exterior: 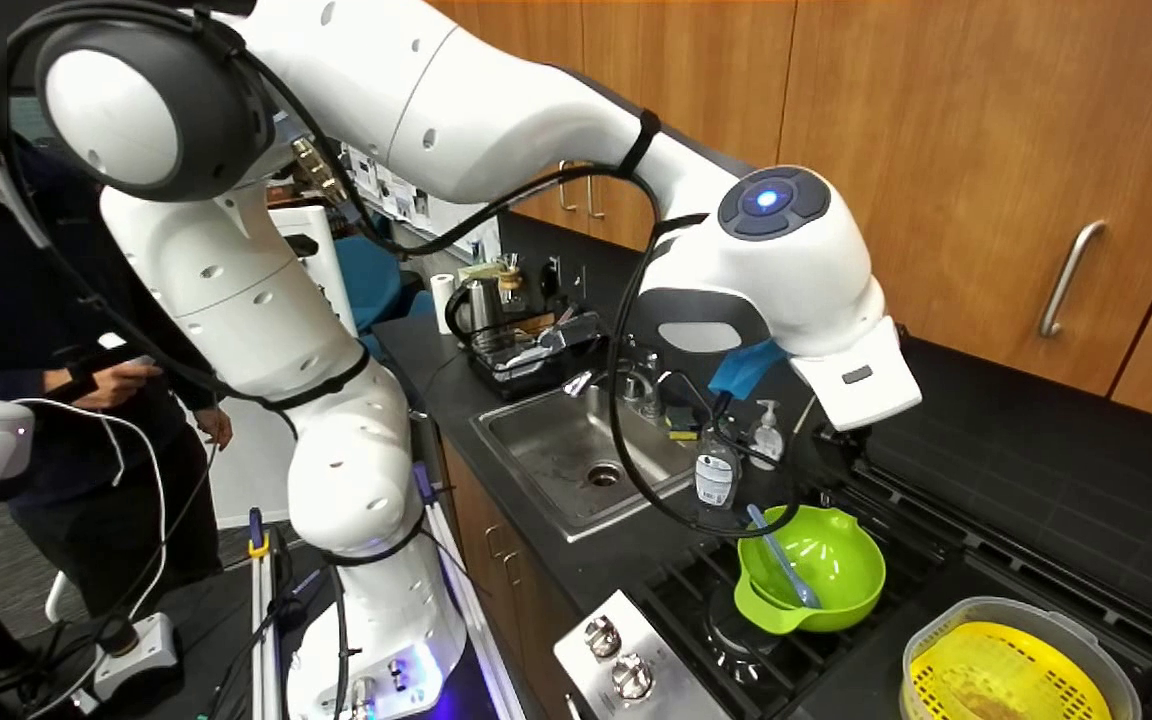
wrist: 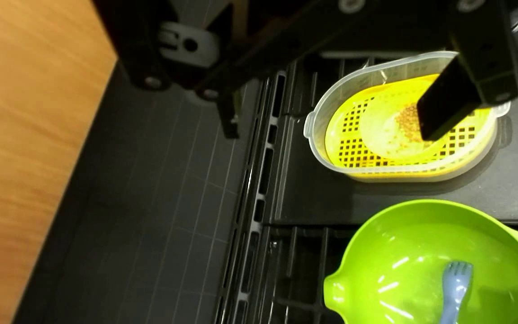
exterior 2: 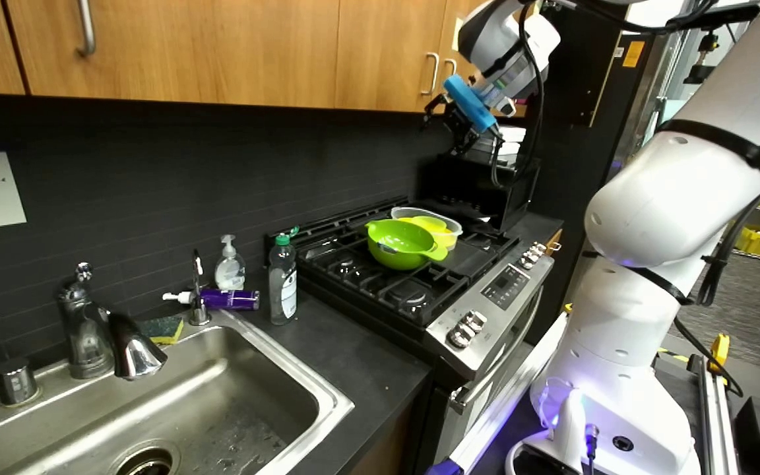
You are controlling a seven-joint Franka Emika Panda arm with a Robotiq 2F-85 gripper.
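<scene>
The black two-fingered gripper [wrist: 331,129], its jaws spread wide, hangs above a black gas stove [exterior 2: 367,280]. Below: a round green plastic bowl [wrist: 403,243] containing a light-blue plastic fork [wrist: 456,288]; just beside it, a translucent oval tub [wrist: 362,81] holding a perforated yellow strainer [wrist: 376,126].

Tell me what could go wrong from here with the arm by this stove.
The blue fork leans in the green bowl with its handle reaching the rim; a low pass by the open tool might flick it out.
Brown bits show in the yellow strainer inside the clear container; a knock that tips it could spill them.
The wooden cabinet shows beside the tool in the wrist view, so a swing that way may bump it.
</scene>
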